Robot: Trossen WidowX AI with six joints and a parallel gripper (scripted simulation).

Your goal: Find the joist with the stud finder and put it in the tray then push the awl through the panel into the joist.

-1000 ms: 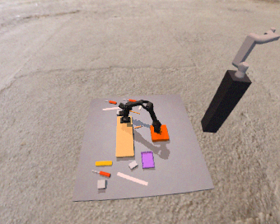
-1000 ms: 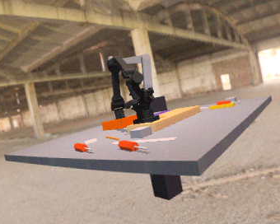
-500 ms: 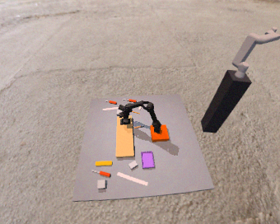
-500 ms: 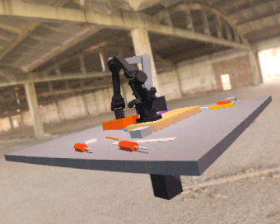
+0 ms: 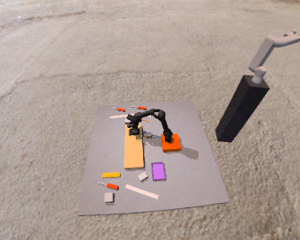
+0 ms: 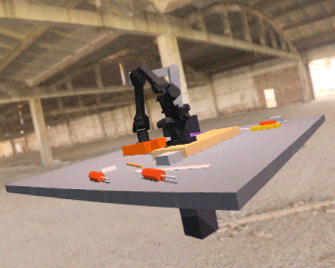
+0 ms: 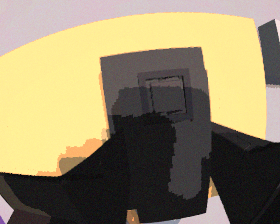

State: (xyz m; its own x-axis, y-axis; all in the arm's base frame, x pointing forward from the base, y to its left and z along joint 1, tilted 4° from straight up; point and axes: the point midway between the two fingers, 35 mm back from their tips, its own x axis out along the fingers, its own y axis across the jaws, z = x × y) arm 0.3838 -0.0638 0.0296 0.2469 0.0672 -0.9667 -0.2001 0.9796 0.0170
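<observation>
Top view, clock centred on floor panel (image 5: pixel 134 154) (image 6: pixel 213 140) (image 7: pixel 46 95): gripper (image 5: pixel 133 128) (image 6: pixel 178 134) (image 7: pixel 161 127) clamped on dark stud finder (image 5: pixel 130 132) (image 6: pixel 180 141) (image 7: pixel 156 62), located at panel's 12 o'clock end. Purple tray (image 5: pixel 158 171) lies near 5 o'clock. Red-handled tool (image 5: pixel 112 186) (image 6: pixel 267 122) at 7 o'clock, metal shaft toward 10. Contact between stud finder and panel: cannot tell.
</observation>
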